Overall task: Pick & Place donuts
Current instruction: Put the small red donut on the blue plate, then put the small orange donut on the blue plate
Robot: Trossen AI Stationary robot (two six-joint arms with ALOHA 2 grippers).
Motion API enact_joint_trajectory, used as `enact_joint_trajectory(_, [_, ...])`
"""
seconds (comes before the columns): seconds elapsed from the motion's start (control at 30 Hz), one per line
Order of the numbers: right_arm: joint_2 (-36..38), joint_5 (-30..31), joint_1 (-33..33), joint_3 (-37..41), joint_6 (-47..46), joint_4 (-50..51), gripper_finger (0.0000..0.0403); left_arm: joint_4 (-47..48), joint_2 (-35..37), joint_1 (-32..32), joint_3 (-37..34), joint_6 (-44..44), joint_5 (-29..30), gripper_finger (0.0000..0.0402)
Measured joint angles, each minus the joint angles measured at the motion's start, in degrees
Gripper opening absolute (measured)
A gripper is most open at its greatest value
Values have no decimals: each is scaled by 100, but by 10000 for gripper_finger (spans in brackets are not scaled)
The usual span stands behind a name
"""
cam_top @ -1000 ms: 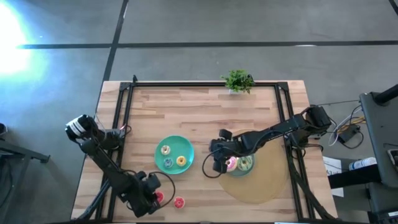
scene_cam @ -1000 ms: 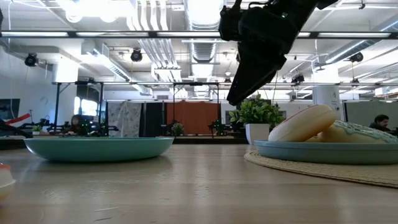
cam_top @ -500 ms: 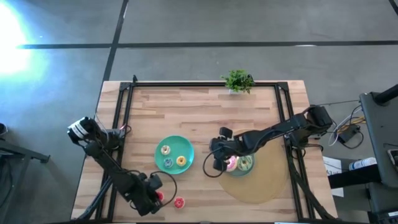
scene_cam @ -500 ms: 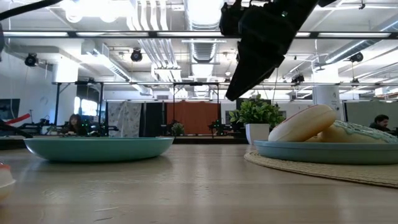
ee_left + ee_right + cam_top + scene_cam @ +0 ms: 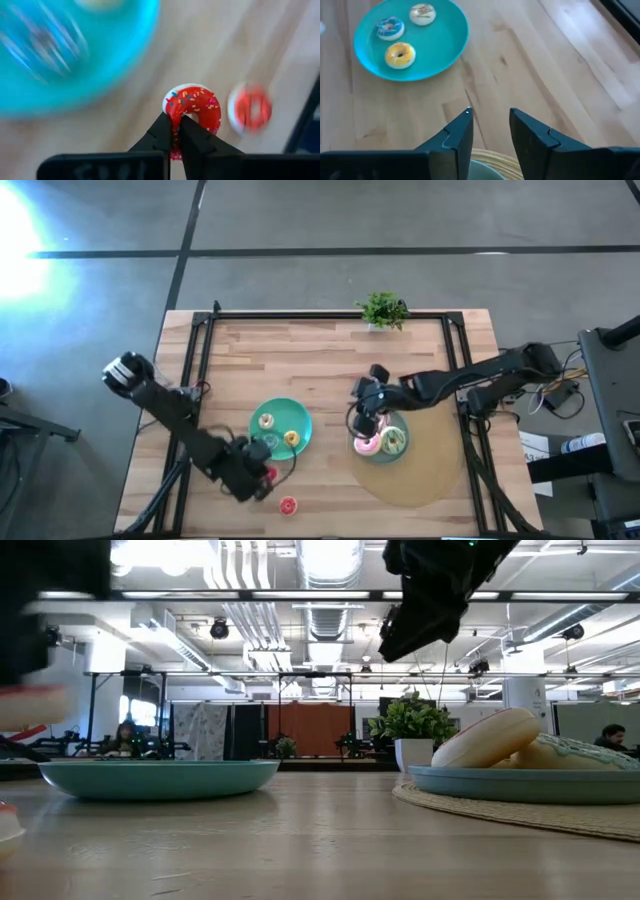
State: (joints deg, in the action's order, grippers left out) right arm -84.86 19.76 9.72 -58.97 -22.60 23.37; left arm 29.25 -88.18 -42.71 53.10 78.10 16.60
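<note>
In the high view, the left pincer sits low and left of centre on the desk, just below the teal plate that carries a cream, a blue and a yellow donut. A second red donut lies on the wood near the bottom edge. The right pincer hovers right of centre above a second plate holding the pink donut and green donut, on a round mat. A small plant stands at the top edge.

In the low view, both plates rest on the desk; the pink donut leans at the right.

In the left wrist view, the left pincer is clamped narrow on a red sprinkled donut.

In the right wrist view, the right pincer is spread apart, holding nothing.
</note>
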Motion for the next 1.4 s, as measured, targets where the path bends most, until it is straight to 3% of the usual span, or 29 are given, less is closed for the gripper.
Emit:
enact_joint_trajectory(0.13, [361,77,-93,289,-163,0,118,417,565,651,2,-851,622,1])
enact_joint_trajectory(0.27, [560,270,-90,541,-522,-11,118,618,861,1696,-168,-1923,639,1])
enact_joint_trajectory(0.47, [628,280,-51,620,-847,-43,117,178,880,3236,-723,-3132,-117,0])
enact_joint_trajectory(0.6, [655,285,-47,547,-982,-64,112,-297,739,3815,-1068,-3665,-742,1])
enact_joint_trajectory(0.8, [692,291,-47,497,-1095,-49,109,-577,669,4227,-1315,-3464,-760,28])
enact_joint_trajectory(1.1, [692,289,-47,497,-1155,-1,107,-433,683,4254,-1048,-3477,-973,101])
enact_joint_trajectory(1.4, [692,270,-47,497,-1155,14,106,356,1108,4045,-581,-3403,-968,108])
